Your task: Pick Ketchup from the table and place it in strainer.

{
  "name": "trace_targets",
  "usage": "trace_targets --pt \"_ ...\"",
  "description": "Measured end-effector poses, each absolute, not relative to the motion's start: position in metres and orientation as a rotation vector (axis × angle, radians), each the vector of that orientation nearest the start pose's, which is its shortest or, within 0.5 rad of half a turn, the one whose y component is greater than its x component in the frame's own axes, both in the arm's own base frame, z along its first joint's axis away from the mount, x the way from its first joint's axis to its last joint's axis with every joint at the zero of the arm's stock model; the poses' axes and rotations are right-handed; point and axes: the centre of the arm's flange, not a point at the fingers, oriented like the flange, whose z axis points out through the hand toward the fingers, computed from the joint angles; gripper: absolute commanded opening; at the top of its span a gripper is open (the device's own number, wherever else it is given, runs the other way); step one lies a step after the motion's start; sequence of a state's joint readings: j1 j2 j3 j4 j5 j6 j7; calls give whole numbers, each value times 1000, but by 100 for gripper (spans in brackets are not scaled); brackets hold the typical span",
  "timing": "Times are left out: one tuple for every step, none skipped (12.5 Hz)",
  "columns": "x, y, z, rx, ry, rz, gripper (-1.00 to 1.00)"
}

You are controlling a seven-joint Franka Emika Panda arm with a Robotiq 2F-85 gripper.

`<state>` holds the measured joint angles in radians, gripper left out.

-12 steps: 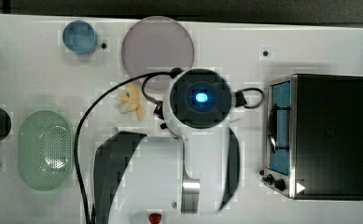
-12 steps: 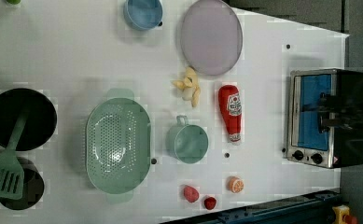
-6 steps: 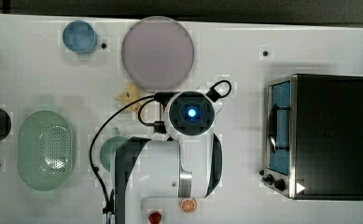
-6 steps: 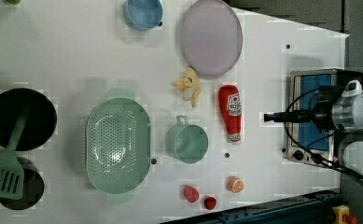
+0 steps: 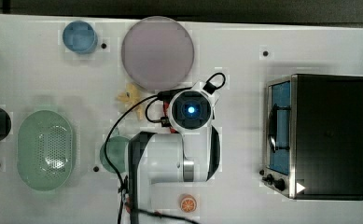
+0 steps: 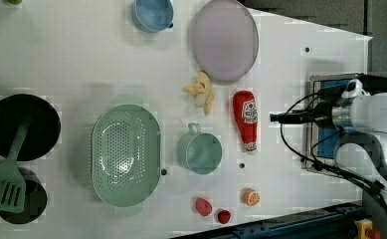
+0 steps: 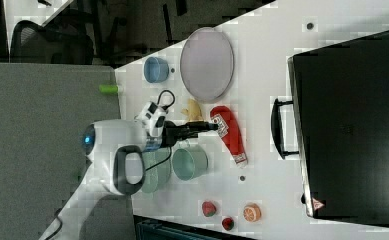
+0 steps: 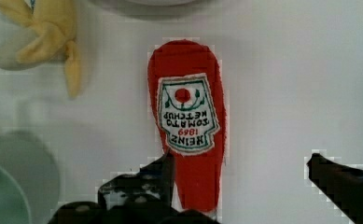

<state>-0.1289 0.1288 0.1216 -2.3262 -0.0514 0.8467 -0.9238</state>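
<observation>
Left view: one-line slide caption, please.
Ketchup lies on the table beside the teal cup; gripper hovers near it, strainer empty.

The arm has swung further across the table; its gripper [image 8: 237,184] (fingers apart) now seemingly hangs over the Ketchup [image 6: 245,121].

Bare white table [image 6: 81,59] is seen around the red ketchup bottle [image 6: 245,120], flanked by teal cup [image 6: 199,152] and yellow banana toy [image 6: 201,90].
</observation>
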Motion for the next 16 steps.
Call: trace_targets --pt "513 -3 263 -3136 -279 93 100" --pt "511 -1 246 -3125 -289 133 100" --pt "510 2 230 -3117 -293 153 100" --pt "509 3 215 -3109 -295 171 100" --pt "507 4 202 -3104 -300 174 100" --pt "505 5 191 -3103 -307 162 100" --pt "502 8 181 -3100 -321 158 100" --pt "500 9 171 -3095 -326 162 100" --pt "499 10 163 -3093 -327 145 100" --pt "497 11 157 -3092 -327 131 100" --pt "495 11 154 -3093 -331 117 92" --pt "496 10 153 -3093 -336 113 68" --pt "495 10 151 -3091 -336 117 43" --pt "494 11 150 -3090 -337 120 21" --pt "495 12 151 -3090 -339 108 18" --pt "496 11 152 -3091 -336 96 18"
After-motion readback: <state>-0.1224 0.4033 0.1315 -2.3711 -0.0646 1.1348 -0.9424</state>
